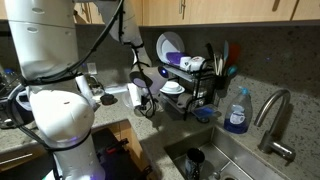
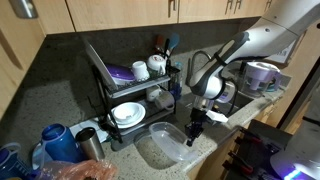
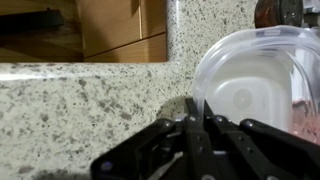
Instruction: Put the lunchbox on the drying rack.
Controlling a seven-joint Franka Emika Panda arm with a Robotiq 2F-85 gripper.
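Note:
The lunchbox [image 3: 255, 85] is a whitish, see-through plastic container with rounded corners. It is held above the speckled counter in front of the drying rack [image 2: 165, 146]. My gripper [image 3: 196, 108] is shut on its near rim; in an exterior view the fingers [image 2: 194, 130] reach down onto the box's edge. The drying rack [image 2: 130, 90] is a black wire two-tier rack against the wall, holding plates, a white bowl and cups. It also shows in an exterior view [image 1: 192, 78], beyond my gripper [image 1: 145, 102].
A steel sink [image 1: 215, 160] with a faucet [image 1: 275, 120] and a blue soap bottle [image 1: 237, 110] lies beside the rack. A blue kettle [image 2: 60, 142] and a steel cup [image 2: 88, 143] stand on the counter. Wooden cabinets hang above.

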